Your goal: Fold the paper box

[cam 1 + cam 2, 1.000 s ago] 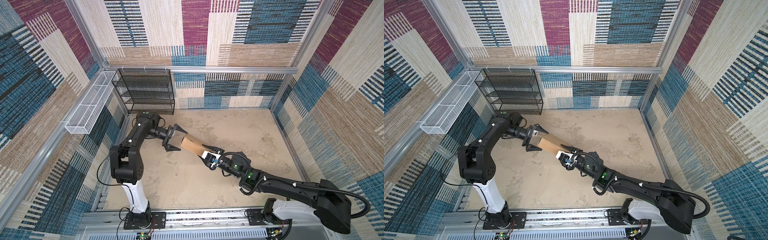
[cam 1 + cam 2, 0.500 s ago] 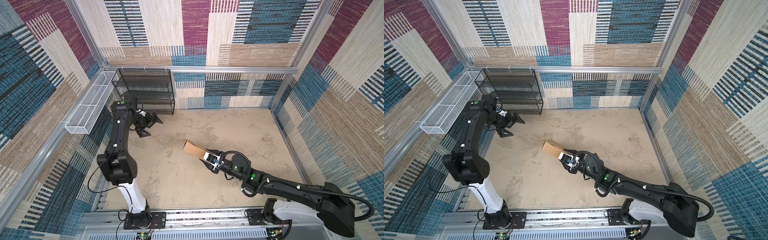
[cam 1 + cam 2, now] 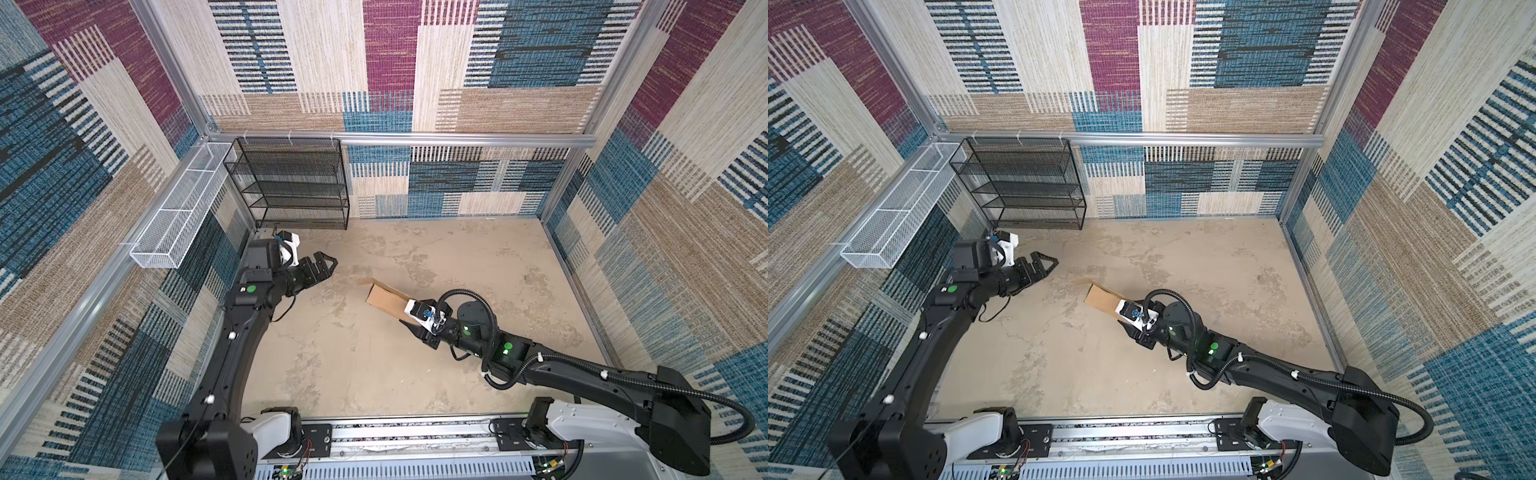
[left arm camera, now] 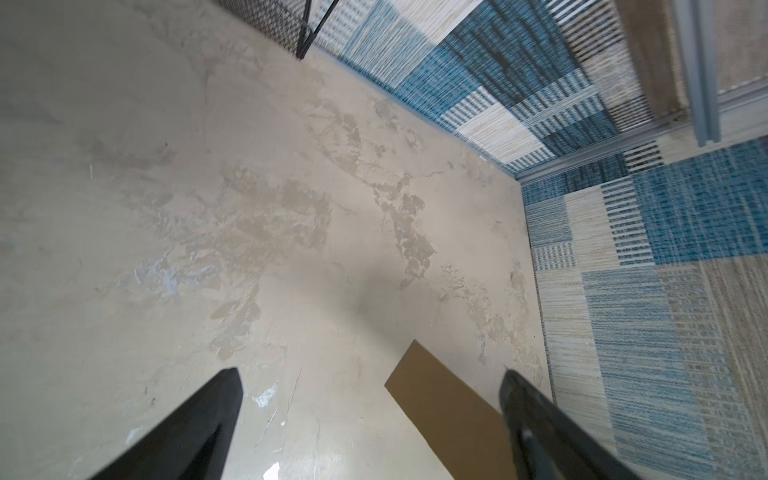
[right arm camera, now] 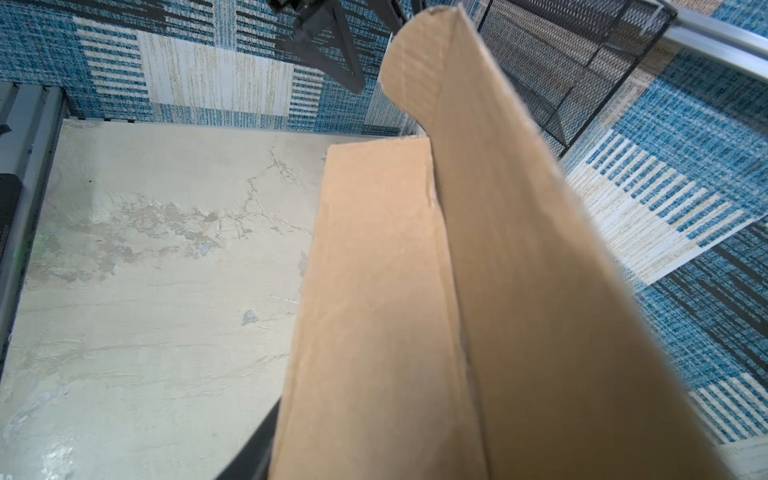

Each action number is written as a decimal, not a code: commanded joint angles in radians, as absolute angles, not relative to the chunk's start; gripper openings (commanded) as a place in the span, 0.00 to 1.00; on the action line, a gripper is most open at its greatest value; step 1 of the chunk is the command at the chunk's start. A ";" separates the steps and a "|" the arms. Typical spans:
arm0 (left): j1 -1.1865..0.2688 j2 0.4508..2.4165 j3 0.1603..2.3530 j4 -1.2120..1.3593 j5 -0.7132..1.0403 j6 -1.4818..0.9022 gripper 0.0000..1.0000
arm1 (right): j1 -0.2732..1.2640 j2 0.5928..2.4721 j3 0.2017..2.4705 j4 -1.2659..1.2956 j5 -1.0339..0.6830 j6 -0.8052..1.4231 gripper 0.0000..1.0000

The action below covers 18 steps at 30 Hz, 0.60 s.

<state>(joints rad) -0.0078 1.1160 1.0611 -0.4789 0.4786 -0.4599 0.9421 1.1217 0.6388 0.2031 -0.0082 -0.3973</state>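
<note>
Gripping one end of the paper box [image 3: 384,297] over the middle of the surface [image 3: 353,374], the right claw [image 3: 415,321] carries it alone; the left claw [image 3: 327,267] gapes wide, empty, well apart. Held so, the box may swing, slip or unfold.

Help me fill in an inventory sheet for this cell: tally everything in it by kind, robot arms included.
paper box: 1
black mesh shelf rack: 1
white wire basket: 1
robot arms: 2, the left arm and the right arm
Total: 5
</note>
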 commanded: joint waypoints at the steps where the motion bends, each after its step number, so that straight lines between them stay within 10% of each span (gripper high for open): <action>1: -0.012 1.015 1.017 -0.364 0.523 -0.379 0.77 | 0.942 1.103 0.650 0.150 -0.001 -0.367 0.48; 8: -0.018 0.970 1.062 -0.530 0.659 -0.257 0.54 | 0.942 1.106 0.679 0.094 -0.004 -0.374 0.49; 18: -0.112 0.936 1.057 -0.668 0.633 -0.072 0.62 | 0.940 1.172 0.748 0.029 -0.070 -0.370 0.49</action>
